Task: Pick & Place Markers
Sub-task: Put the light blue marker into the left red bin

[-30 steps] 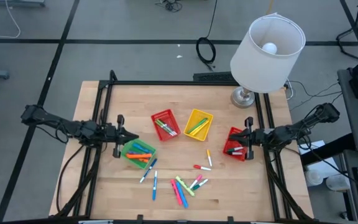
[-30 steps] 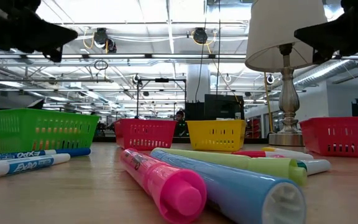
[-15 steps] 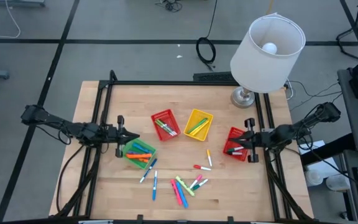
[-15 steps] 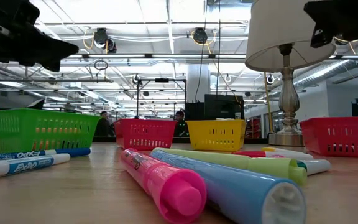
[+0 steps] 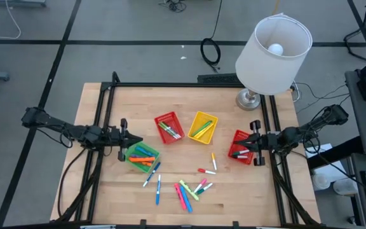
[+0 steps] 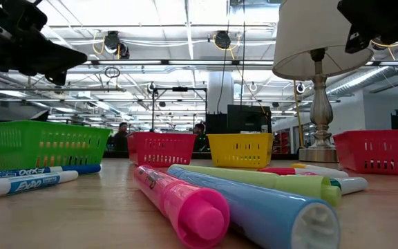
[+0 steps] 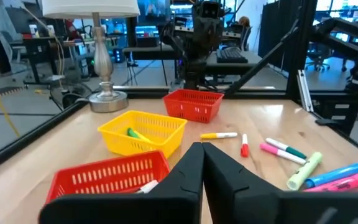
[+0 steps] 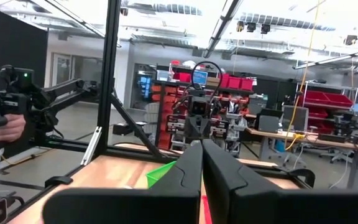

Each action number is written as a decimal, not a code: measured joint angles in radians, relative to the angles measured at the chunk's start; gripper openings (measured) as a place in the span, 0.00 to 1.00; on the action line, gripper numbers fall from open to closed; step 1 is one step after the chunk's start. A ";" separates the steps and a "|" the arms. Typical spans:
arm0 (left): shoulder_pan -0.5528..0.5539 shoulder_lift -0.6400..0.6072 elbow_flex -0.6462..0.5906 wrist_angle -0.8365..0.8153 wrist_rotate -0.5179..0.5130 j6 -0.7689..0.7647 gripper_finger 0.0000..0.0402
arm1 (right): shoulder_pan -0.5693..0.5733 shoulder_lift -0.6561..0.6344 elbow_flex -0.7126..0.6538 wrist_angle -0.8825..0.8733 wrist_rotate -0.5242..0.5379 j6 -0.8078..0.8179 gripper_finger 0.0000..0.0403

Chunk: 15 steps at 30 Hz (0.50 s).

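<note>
We see both sets of fingers pressed together, empty: left gripper (image 5: 130, 140) above the green basket (image 5: 141, 156), right gripper (image 5: 245, 142) over the red basket (image 5: 240, 147). Loose markers (image 5: 186, 189) lie between them on the desk (image 5: 234, 191); basket walls hide others.

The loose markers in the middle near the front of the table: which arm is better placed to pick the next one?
Probably left: the left gripper is above the green basket, beside two blue markers. The right gripper is over the red basket.
</note>
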 joint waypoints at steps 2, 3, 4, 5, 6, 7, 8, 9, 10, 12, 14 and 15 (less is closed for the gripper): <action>0.000 0.000 0.000 0.000 -0.002 0.016 0.07 | 0.000 0.000 0.000 -0.001 0.000 -0.011 0.00; 0.000 0.000 0.000 0.001 -0.002 0.032 0.08 | 0.000 0.000 0.000 -0.001 0.001 -0.016 0.00; 0.000 0.000 0.000 0.000 -0.003 0.048 0.08 | 0.000 0.000 0.000 -0.001 0.001 -0.026 0.00; 0.000 0.000 0.000 0.001 -0.003 0.063 0.09 | 0.000 0.000 0.000 -0.001 0.001 -0.035 0.00; 0.000 0.000 0.000 0.002 -0.003 0.074 0.10 | 0.000 0.000 0.000 -0.001 0.001 -0.038 0.00; 0.000 0.000 0.000 0.002 -0.003 0.079 0.10 | 0.000 0.000 0.000 -0.003 0.001 -0.039 0.00; 0.000 0.000 0.000 0.002 -0.003 0.079 0.10 | 0.000 0.000 0.000 -0.005 0.001 -0.040 0.00; 0.000 0.000 0.000 0.002 -0.003 0.079 0.10 | 0.000 0.000 0.000 -0.008 0.001 -0.040 0.00; 0.000 0.000 0.000 0.003 -0.003 0.079 0.10 | 0.000 0.000 0.000 -0.014 0.001 -0.040 0.00; 0.000 0.000 0.000 0.007 -0.003 0.078 0.10 | 0.000 0.000 0.000 -0.021 0.001 -0.040 0.00; 0.000 0.000 0.000 0.009 -0.004 0.078 0.10 | 0.000 0.000 0.000 -0.021 0.001 -0.040 0.00; 0.000 0.000 0.000 0.009 -0.003 0.077 0.10 | 0.000 0.000 0.000 -0.021 0.001 -0.040 0.00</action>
